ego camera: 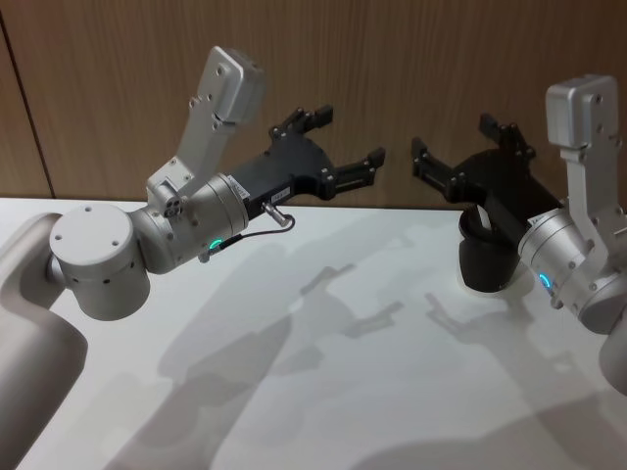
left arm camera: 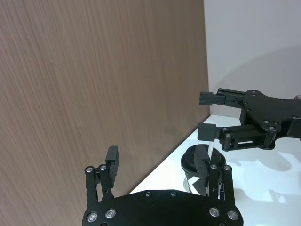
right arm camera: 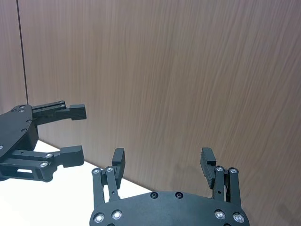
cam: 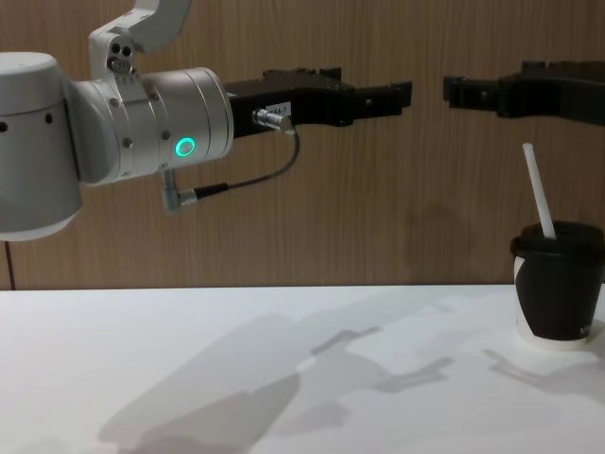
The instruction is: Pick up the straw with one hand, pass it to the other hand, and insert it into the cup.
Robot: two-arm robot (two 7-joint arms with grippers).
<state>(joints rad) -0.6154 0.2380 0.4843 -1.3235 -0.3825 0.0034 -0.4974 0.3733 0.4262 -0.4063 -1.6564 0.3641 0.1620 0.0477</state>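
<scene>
I see the straw (cam: 539, 189) already standing tilted in the cup (cam: 558, 293), which sits on the white surface (cam: 284, 378) at my right. Both end effectors hang raised before the wood wall, left (ego camera: 338, 142) and right (ego camera: 460, 147), jaws spread wide, gripping nothing.

White counter, wooden wall

The counter (cam: 189, 331) (plain white, crossed by soft grey shadows) runs back to a brown wood-grain wall (cam: 378, 208) behind it.
</scene>
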